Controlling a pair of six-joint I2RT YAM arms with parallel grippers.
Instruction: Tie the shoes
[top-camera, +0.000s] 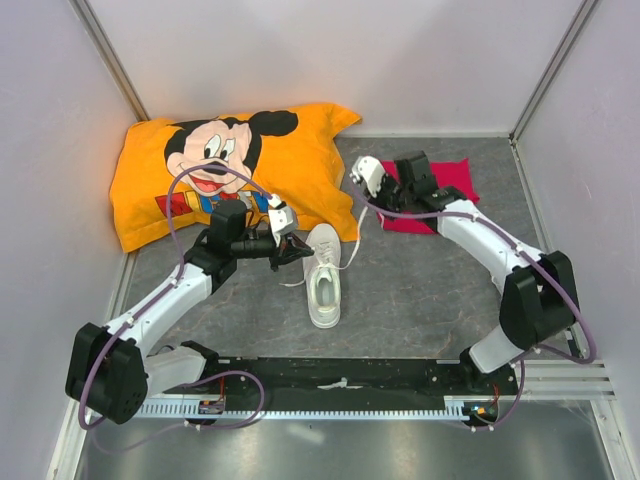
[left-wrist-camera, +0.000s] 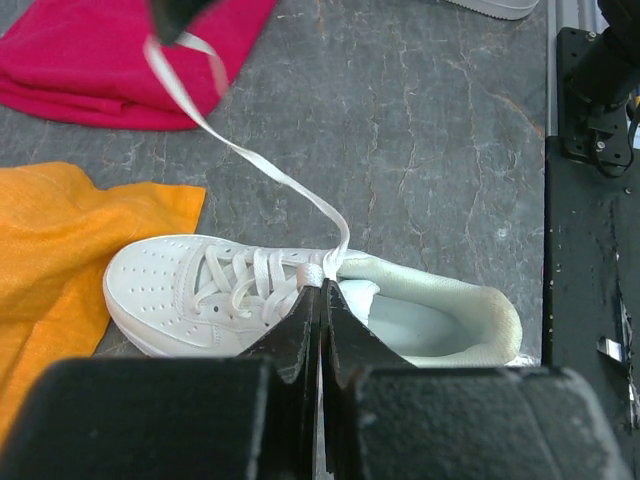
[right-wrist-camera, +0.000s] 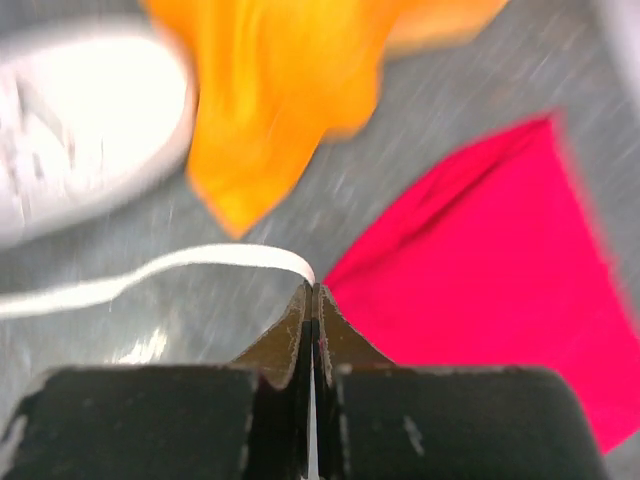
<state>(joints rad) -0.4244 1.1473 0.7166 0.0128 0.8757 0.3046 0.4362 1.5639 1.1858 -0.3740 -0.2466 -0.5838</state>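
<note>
One white shoe (top-camera: 324, 280) stands on the grey floor, toe away from the arms' bases. In the left wrist view the shoe (left-wrist-camera: 180, 290) lies sideways. My left gripper (left-wrist-camera: 322, 292) is shut on a lace at the top eyelets, beside the tongue. From there a white lace (left-wrist-camera: 270, 175) runs in a slack curve up to my right gripper (left-wrist-camera: 175, 15). The right gripper (right-wrist-camera: 313, 292) is shut on that lace (right-wrist-camera: 200, 258) near its end, above the floor between the shoe (right-wrist-camera: 80, 130) and the pink cloth. From above, the left gripper (top-camera: 295, 248) is at the shoe's opening and the right gripper (top-camera: 358, 197) is behind it.
An orange Mickey Mouse pillow (top-camera: 230, 170) lies at the back left, its corner near the shoe. A pink cloth (top-camera: 445, 185) lies at the back right under the right arm. A loose lace end (top-camera: 293, 283) trails left of the shoe. Walls enclose three sides.
</note>
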